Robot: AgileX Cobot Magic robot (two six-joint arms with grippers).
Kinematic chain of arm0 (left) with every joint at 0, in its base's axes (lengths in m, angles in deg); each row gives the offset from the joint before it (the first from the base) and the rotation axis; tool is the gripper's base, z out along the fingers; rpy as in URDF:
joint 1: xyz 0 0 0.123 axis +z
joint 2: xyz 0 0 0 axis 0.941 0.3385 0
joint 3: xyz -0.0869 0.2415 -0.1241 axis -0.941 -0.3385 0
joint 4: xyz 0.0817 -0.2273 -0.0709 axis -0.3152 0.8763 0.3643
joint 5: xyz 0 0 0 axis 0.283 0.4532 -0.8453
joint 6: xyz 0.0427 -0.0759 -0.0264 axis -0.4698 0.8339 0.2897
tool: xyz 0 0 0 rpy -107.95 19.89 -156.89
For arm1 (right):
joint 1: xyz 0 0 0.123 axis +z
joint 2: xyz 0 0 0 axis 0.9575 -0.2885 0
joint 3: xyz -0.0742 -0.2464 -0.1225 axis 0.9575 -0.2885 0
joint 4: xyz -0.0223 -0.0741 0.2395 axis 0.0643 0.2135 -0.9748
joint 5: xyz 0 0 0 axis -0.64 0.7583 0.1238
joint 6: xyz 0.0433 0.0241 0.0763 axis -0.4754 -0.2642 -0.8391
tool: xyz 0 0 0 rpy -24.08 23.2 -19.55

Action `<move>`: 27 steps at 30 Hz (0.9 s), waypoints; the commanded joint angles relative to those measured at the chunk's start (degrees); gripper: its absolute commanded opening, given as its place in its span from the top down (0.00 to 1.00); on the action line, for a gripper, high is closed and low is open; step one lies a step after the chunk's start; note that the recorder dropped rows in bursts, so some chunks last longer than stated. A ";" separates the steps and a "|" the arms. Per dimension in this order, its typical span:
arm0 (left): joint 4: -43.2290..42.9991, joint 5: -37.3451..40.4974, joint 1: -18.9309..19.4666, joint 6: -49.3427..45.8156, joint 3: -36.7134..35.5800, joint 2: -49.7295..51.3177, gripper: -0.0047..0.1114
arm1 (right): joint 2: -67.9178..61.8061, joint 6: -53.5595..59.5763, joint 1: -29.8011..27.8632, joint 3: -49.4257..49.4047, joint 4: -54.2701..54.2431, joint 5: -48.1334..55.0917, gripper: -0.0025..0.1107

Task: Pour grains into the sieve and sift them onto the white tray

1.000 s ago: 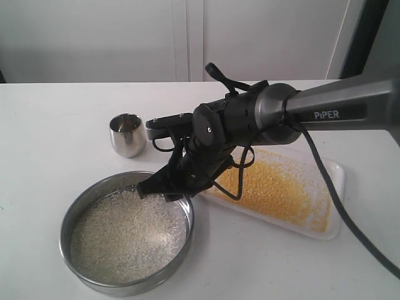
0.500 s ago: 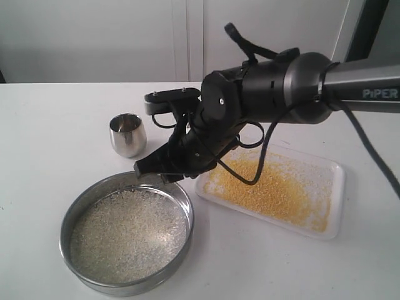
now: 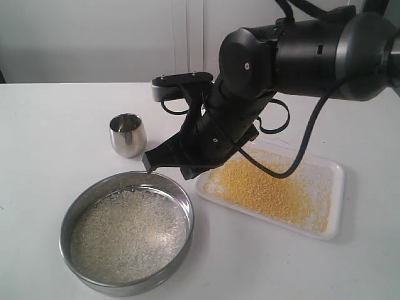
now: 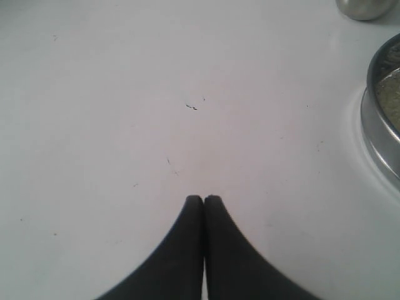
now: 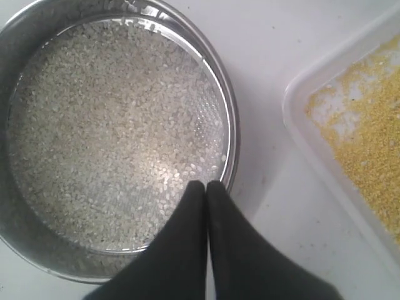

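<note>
The sieve [image 3: 187,215] rests on the table at the front left, and pale rice-like grains [image 3: 128,234] cover its mesh. To its right, the white tray [image 3: 336,200] holds a spread of yellow granules [image 3: 269,187]. My right gripper [image 3: 150,164] hangs shut and empty just above the sieve's far rim. In the right wrist view its tips [image 5: 205,183] are over the sieve's edge [image 5: 232,131], with the tray [image 5: 299,122] beside it. My left gripper [image 4: 203,197] is shut over bare table, and the sieve's wall [image 4: 376,134] is off to one side. It does not show in the exterior view.
A small steel cup [image 3: 127,134] stands upright behind the sieve, left of the right arm; its base shows in the left wrist view [image 4: 365,6]. The bulky right arm [image 3: 300,56] spans the space above the tray. A white wall lies behind the table.
The right arm has lifted and drawn back toward the upper right, taking its gripper up off the sieve's rim. The sieve, the tray and the cup have not moved.
</note>
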 commanded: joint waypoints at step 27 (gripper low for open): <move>0.60 0.24 0.23 0.00 -0.50 -0.26 0.96 | 11.79 1.79 -25.18 -12.66 -0.27 3.38 0.98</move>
